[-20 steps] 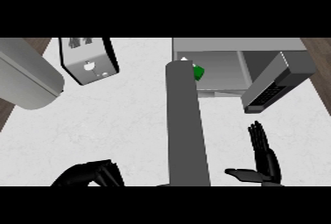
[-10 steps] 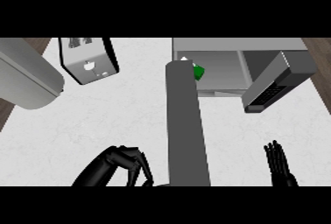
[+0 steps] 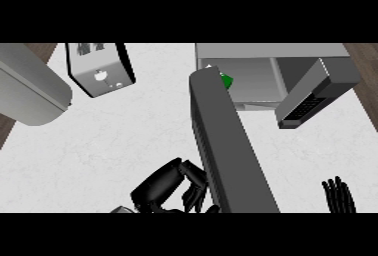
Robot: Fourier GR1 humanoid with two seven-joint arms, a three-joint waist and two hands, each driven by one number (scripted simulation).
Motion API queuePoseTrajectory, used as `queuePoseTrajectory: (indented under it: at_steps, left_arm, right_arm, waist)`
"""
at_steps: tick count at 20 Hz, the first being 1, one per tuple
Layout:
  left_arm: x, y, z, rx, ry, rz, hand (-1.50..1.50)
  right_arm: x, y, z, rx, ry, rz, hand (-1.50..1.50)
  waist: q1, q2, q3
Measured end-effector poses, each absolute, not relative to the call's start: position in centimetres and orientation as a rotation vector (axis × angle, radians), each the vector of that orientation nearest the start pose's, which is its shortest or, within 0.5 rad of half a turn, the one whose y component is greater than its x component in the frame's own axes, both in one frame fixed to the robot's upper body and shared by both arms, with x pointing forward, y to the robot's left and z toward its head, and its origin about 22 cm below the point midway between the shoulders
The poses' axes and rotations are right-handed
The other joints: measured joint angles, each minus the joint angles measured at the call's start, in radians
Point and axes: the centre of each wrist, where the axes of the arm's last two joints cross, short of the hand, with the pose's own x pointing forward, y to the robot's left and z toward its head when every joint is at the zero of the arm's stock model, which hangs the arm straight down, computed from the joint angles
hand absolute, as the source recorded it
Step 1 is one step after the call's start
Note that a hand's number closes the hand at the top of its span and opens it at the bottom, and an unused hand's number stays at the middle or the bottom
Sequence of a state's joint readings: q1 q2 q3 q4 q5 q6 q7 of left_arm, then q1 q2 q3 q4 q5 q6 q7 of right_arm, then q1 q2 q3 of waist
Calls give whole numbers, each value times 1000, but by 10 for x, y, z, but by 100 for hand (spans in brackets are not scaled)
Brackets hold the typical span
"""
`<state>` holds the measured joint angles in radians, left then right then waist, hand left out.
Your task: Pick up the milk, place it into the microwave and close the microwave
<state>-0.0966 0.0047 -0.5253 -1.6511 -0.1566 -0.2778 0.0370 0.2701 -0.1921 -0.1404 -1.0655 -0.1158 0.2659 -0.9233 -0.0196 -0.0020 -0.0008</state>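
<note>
Well, milk parked at the microwave's mouth, door wide open

Looking down from the head view: spotted the microwave (image 3: 255, 82) at the top right of the white counter (image 3: 111, 145), with its door (image 3: 229, 145) swung out toward the lower edge as a long dark slab. Can just make out the milk (image 3: 225, 81) poking past the door's far end, at the left front corner of the open cavity. Only getting a white tip and a green patch, with the rest hidden behind the door. Looks to be sitting just inside, but can't swear to that.

Found the left hand (image 3: 161, 187) low down, just left of the door, fingers curled in with nothing visible in them. It's touching the door, not only beside it. Only catching the fingers of the right hand (image 3: 339, 196) at the bottom right, straight and pointing up, holding nothing, well apart from the milk.

Also got a toaster (image 3: 100, 70) at the top left and a big grey cylinder (image 3: 29, 90) beside it at the left edge.
</note>
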Motion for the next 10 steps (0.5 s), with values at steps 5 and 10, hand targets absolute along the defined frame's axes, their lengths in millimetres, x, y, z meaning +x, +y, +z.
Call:
queuePoseTrajectory:
  at_steps: [5,10]
  left_arm:
    - [222,55,28,-487,-1625,-903,150]
    - [222,23,19,-487,-1594,-934,150]
  right_arm:
    - [97,-346,-119,-17,-1807,-71,-150]
    - [108,-339,-104,59,-1861,-45,-150]
  waist:
    - [-10,1,-1]
    - [-36,4,-1]
